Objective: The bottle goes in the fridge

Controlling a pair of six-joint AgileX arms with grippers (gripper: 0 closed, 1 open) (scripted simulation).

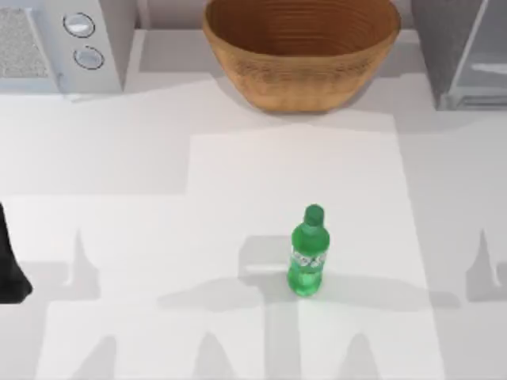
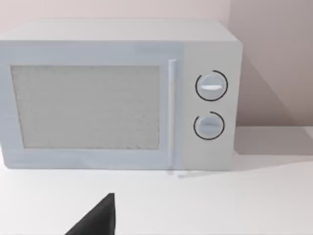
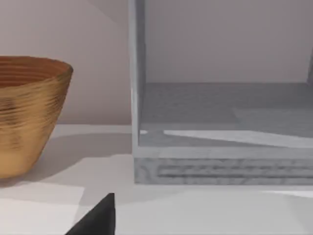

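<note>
The green bottle (image 1: 307, 255) stands upright on the white table (image 1: 158, 237), a little right of its middle, with nothing touching it. The grey fridge (image 1: 463, 49) sits at the far right corner. In the right wrist view the fridge (image 3: 220, 122) faces me with its inside open to view. A dark part of my left arm (image 1: 9, 273) is at the table's left edge, far from the bottle. A black tip of my left gripper (image 2: 98, 221) pokes into the left wrist view, and a black tip of my right gripper (image 3: 98, 221) into the right wrist view.
A large wicker basket (image 1: 301, 51) stands at the back centre, just left of the fridge, and the basket (image 3: 24, 112) also appears in the right wrist view. A white microwave (image 1: 67, 39) with two round knobs occupies the back left; the microwave (image 2: 117, 98) faces the left wrist.
</note>
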